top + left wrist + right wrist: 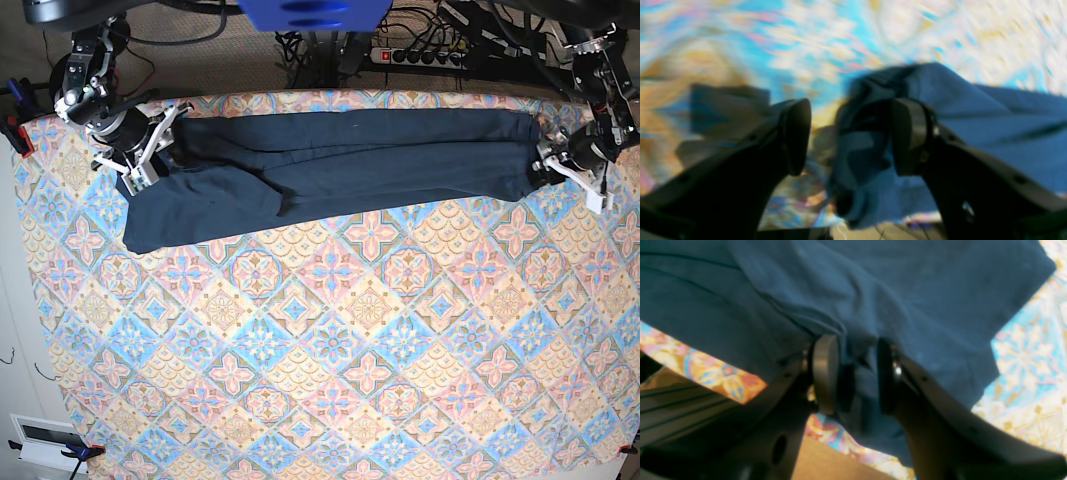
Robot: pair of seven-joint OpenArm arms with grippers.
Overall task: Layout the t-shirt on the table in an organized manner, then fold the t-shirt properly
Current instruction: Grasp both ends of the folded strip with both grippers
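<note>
The dark navy t-shirt lies stretched in a long wrinkled band across the far part of the table. At its left end in the base view, my right gripper stands over the cloth. In the right wrist view its jaws are parted, with a loose fold of t-shirt hanging between the pads. My left gripper is at the shirt's other end. The blurred left wrist view shows that gripper partly open. There the t-shirt bunches against one finger, with a gap to the other.
A power strip and cables lie behind the table's far edge. Clamps hold the patterned cloth at the corners. The table edge and floor show just under my right gripper.
</note>
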